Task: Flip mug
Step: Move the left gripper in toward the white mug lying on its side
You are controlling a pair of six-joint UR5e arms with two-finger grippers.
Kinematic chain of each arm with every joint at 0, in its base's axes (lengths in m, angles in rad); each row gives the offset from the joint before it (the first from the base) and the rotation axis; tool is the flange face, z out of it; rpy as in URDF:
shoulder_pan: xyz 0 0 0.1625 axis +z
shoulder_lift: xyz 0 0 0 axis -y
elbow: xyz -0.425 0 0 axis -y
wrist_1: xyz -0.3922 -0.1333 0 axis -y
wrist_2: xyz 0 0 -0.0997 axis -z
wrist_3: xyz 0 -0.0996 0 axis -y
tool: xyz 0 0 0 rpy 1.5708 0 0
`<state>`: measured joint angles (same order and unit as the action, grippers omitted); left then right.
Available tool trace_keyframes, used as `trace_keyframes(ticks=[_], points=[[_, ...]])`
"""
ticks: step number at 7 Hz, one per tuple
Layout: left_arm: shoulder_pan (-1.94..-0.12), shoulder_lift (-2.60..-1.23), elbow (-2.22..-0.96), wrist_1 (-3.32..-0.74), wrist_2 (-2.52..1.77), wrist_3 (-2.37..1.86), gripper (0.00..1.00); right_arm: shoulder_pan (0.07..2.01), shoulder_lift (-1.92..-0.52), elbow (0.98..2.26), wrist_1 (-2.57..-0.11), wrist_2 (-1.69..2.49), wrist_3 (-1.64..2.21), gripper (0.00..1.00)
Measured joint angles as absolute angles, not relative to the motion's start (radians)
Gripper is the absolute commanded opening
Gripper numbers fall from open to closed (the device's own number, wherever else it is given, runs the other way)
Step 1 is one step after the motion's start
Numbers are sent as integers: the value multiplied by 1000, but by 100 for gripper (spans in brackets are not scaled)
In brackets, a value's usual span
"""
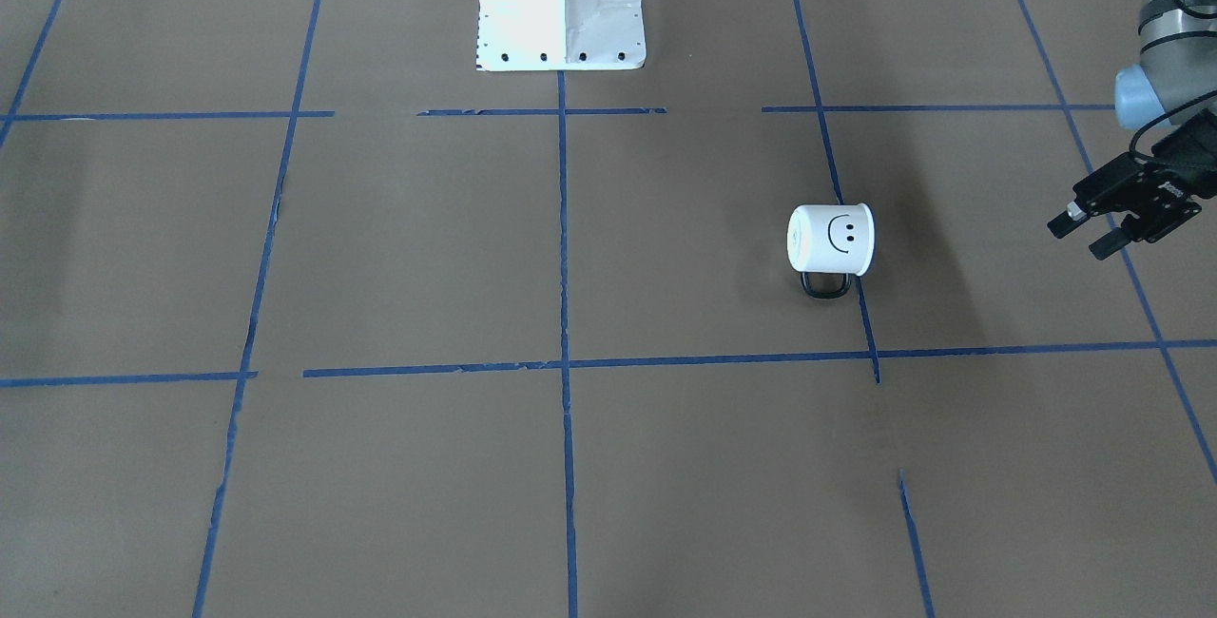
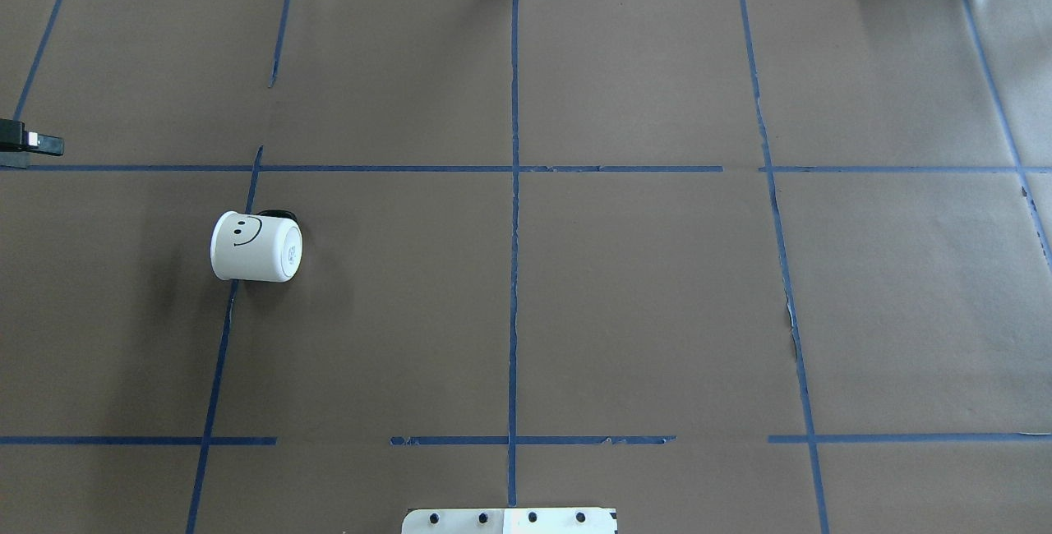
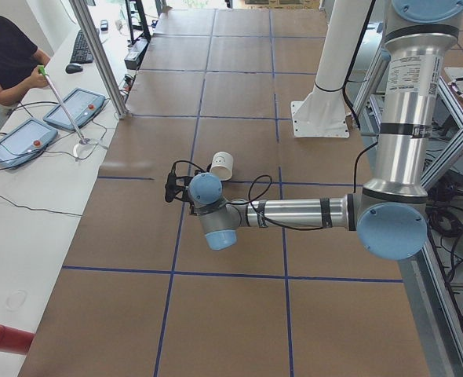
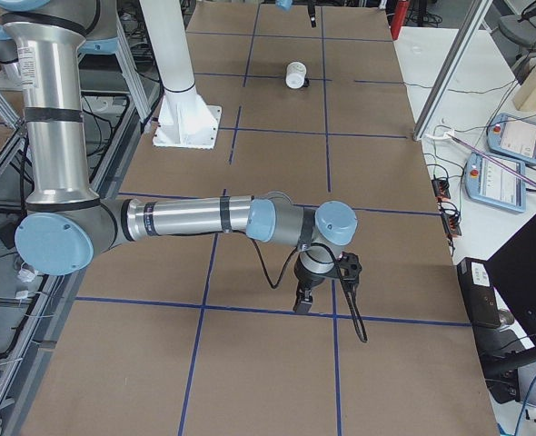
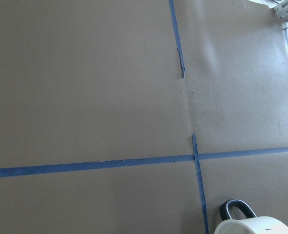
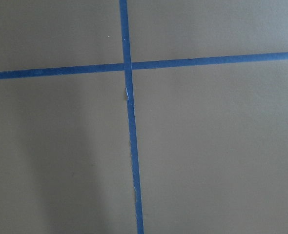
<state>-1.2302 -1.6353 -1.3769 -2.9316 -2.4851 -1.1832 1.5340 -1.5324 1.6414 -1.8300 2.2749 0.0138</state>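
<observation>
At bench's left end, L arm's black two-finger pincer [image 1: 1082, 236] hangs well above the paper, fingers spread apart and gripping nothing. It sits well apart from the mug, tips angled toward it.

Next in, small white cylindrical mug with black smiley face [image 1: 829, 240] lies on its side across a strip of blue tape [image 1: 865, 323]. The flat bottom faces bench centre and the mouth end faces the L pincer. Smiley is turned up toward the cams. Black loop handle [image 1: 825, 285] pokes out low on the side away from robot's base, down at paper level.

Far end, R arm's black pincer [image 4: 301, 307] points down from well above the surface near a tape crossing, well apart from the mug. Seen from the side only, so can't tell whether it's open or closed.

Wide bench covered in brown paper [image 1: 428, 247] carries a blue tape grid; white robot pedestal [image 1: 561, 5] stands at its mid-edge. Operator in black top [image 3: 4, 59] sits at a side desk.
</observation>
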Motion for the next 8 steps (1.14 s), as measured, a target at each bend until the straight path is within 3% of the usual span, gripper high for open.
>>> trace_keyframes(ticks=[4,8], points=[[-1080,-1655,-1365,-3209,-2303,-1524,100,1534,-1533,1641,-1830,2275,14,100],[-925,-1667,-1361,-3321,-2086,-1635,100,1534,-1533,1641,-1830,2275,14,100]])
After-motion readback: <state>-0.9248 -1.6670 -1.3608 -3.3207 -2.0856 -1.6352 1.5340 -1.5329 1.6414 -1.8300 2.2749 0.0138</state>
